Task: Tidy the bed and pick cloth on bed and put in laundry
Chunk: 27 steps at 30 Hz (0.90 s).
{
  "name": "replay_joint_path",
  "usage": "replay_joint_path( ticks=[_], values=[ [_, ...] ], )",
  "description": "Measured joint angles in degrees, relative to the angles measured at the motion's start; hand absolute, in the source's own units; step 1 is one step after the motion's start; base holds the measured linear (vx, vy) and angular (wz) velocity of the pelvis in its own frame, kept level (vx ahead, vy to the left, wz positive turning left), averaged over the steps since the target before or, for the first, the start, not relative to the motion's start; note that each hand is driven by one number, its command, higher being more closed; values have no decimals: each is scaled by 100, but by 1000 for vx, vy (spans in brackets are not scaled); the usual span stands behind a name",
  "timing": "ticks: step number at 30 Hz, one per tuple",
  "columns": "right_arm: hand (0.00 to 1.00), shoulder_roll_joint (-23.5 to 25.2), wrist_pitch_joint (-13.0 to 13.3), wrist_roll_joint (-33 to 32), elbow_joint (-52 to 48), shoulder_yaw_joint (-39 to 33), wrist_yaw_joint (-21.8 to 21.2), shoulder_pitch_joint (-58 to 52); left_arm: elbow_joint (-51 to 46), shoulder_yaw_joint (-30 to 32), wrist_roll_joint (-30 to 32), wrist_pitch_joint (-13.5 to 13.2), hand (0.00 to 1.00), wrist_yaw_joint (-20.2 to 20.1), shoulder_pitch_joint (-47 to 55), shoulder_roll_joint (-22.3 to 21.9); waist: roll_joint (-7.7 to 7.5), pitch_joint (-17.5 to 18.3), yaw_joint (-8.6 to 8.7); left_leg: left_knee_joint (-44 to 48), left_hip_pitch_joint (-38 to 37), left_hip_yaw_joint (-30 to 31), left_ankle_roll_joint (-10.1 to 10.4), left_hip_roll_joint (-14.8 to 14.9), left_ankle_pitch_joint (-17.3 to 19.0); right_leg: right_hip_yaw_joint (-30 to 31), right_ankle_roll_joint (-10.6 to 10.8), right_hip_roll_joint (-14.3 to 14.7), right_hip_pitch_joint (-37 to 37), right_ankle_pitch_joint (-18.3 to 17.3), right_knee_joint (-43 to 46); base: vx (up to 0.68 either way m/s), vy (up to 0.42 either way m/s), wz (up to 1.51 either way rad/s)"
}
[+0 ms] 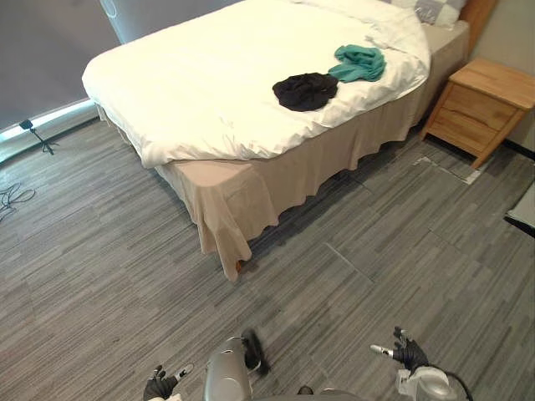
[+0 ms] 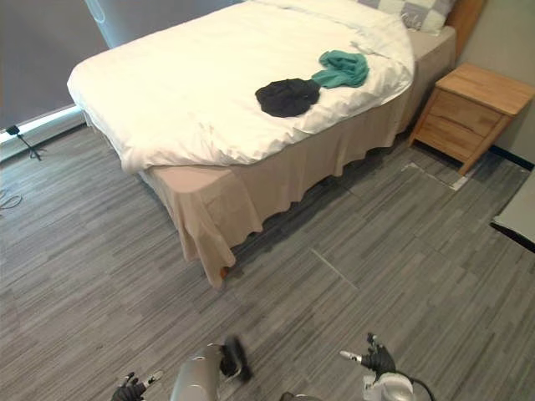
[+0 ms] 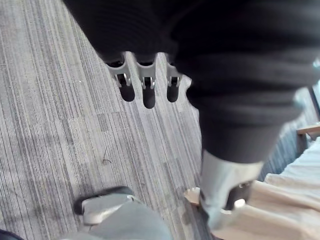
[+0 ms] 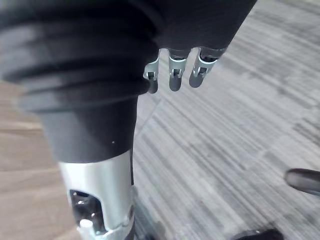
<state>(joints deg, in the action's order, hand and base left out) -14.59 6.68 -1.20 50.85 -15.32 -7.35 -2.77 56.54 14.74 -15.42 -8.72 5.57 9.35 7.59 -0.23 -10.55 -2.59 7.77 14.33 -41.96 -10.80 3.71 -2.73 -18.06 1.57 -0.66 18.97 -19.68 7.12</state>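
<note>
Lying crumpled, black cloth (image 1: 305, 91) sits beside teal cloth (image 1: 359, 63).

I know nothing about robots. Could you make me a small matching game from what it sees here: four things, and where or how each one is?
1 black cloth
2 teal cloth
3 nightstand
4 duvet

a white, spread over the bed
b wooden, on the floor
c lies closer to the nightstand
d lies farther from the nightstand

Pairs: 1-d, 2-c, 3-b, 4-a
</note>
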Motion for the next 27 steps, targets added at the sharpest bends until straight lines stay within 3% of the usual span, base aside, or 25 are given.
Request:
replay_joint_path(
  ticks=[1, 2, 3, 4, 5, 8, 10, 11, 13, 15, 16, 18, 19, 21, 22, 23, 27],
  values=[
    [0, -14, -36, 3, 64, 27, -25, 87, 32, 0, 1, 33, 0, 19, -69, -7, -110, 100, 21, 83, 69, 11, -117, -119, 97, -80, 141, -174, -180, -113, 431, 790, 234, 56],
    [0, -44, -28, 39, 471, 28, -88, 303, 49, -56, 56, 68, 0, 20, -213, -38, -255, 142, 68, 240, 41, 195, -120, -299, 441, -224, 676, -704, -1074, 34, 2581, 749, 259, 64],
    [0, -19, -21, 98, 615, 26, -100, 376, 55, -69, 71, 75, 0, 21, -238, -20, -303, 124, 90, 314, -58, 338, -95, -383, 559, -222, 882, -987, -1419, 197, 3452, 829, 311, 74],
    [0, 5, -28, 126, 787, 30, -99, 443, 105, -141, 69, 76, 0, 36, -253, 0, -307, 112, 112, 372, -353, 512, -27, -463, 744, -300, 822, -1257, -1626, 132, 4255, 550, 207, 61],
    [0, 27, -27, 126, 867, 35, -87, 422, 132, -199, 67, 70, 0, 43, -244, 18, -257, 82, 125, 372, -599, 609, 20, -461, 832, -340, 753, -1344, -1659, 69, 4442, 611, 191, 65],
    [0, 95, -22, 109, 869, 104, -29, 414, 118, -511, 42, 27, 0, 55, -322, 265, 125, 6, 194, -116, -1582, 1510, 332, -384, 971, -217, 748, -1149, -2058, -78, 3394, 443, 50, 110],
    [0, 118, -42, -11, 868, 94, 74, 319, 99, -529, -18, 4, 0, 42, -463, 427, 149, 21, 246, -267, -1673, 2030, 464, -388, 1006, 273, 902, -1022, -2366, 113, 2237, 309, -89, 144],
    [0, 176, -67, -185, 872, 48, 157, 203, 109, -525, -64, -14, 0, 36, -564, 529, 120, 20, 259, -259, -1676, 2391, 559, -407, 1058, 845, 907, -947, -2527, 421, 1469, 261, -130, 125],
    [0, 361, -156, -414, 877, -23, 311, -1, 122, -487, -109, -49, 0, 39, -601, 586, 5, 38, 263, -259, -1765, 2916, 639, -417, 1072, 1727, 831, -877, -2570, 963, 758, 327, -194, 161],
    [0, 587, -369, -629, 875, -22, 419, -207, 53, -255, -123, -59, 0, 46, -488, 574, -88, 93, 246, -255, -1958, 3227, 808, -385, 1169, 1844, 830, -888, -2470, 1403, 549, 355, -250, 130],
    [0, 766, -559, -671, 868, -22, 446, -208, -105, -30, -286, -67, 0, 40, -199, 546, -248, 199, 158, -129, -2013, 3202, 1017, -351, 1291, 1660, 754, -889, -2435, 1768, 392, 369, -284, 69],
    [0, 840, -690, -679, 874, -32, 452, -138, -112, 68, -392, -63, 0, 30, 7, 509, -396, 216, 120, 162, -2021, 3201, 1286, -336, 1459, 1494, 571, -825, -2261, 2246, 87, 340, -325, 53],
    [0, 767, -779, -678, 878, -247, 446, -14, -66, 174, -383, -46, 0, 11, 65, 339, -286, 199, 58, 469, -1947, 3154, 1513, -181, 1620, 1218, 695, -814, -2022, 2052, -106, 335, -368, 44],
    [0, 610, -856, -689, 862, -598, 426, 80, 45, 210, -266, -19, 0, -76, 52, 19, -59, 190, 37, 746, -1821, 2973, 1598, 64, 1676, 965, 698, -683, -1817, 2055, -405, 252, -307, 41],
    [0, 361, -962, -789, 899, -797, 396, 155, 125, 177, -225, 60, 0, -49, 42, -230, 172, 157, 39, 506, -1886, 2737, 1699, 185, 1596, 896, 694, -561, -1795, 2051, -463, 205, -258, 22],
    [0, 212, -1035, -799, 919, -987, 382, 189, 163, 178, -122, 131, 0, 57, 67, -308, 302, 154, 47, 70, -2086, 2611, 1805, 171, 1351, 893, 630, -538, -1788, 2013, -467, 148, -193, 11],
    [0, 92, -1137, -887, 917, -1410, 334, 101, 59, 839, 311, 123, 0, 610, -66, 48, 362, 183, 213, -522, -2453, 2433, 1812, 155, 855, 709, 570, -502, -1540, 1972, -568, 62, -135, 16]
  ],
)
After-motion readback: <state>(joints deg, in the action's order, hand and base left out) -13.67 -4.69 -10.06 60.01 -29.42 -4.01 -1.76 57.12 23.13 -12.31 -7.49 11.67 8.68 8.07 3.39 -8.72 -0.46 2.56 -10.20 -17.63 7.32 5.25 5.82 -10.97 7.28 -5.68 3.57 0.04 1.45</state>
